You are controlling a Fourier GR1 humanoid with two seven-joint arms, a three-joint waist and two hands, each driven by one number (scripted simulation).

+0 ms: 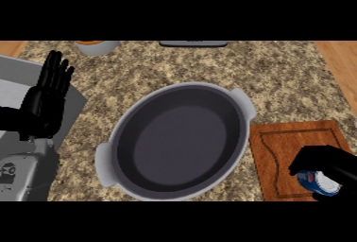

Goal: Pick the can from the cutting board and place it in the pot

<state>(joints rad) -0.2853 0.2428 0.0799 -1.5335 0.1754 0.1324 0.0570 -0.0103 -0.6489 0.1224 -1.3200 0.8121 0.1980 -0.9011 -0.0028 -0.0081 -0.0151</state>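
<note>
Rightward, the can (318, 183) inside the curled grip of the right hand (325, 161), over the cutting board (277, 146).

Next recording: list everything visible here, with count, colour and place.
pot: one, grey, dark inside, centre of counter
cutting board: one, brown wood, right of pot
can: one, blue and white, at board's lower right
container: one, grey, top edge, left
dark object: one, top edge, middle; unidentifiable
counter: one, speckled brown, beneath everything
left hand: one, black, open, fingers up, resting at left
right hand: one, black, fingers curled round can, lower right
</note>
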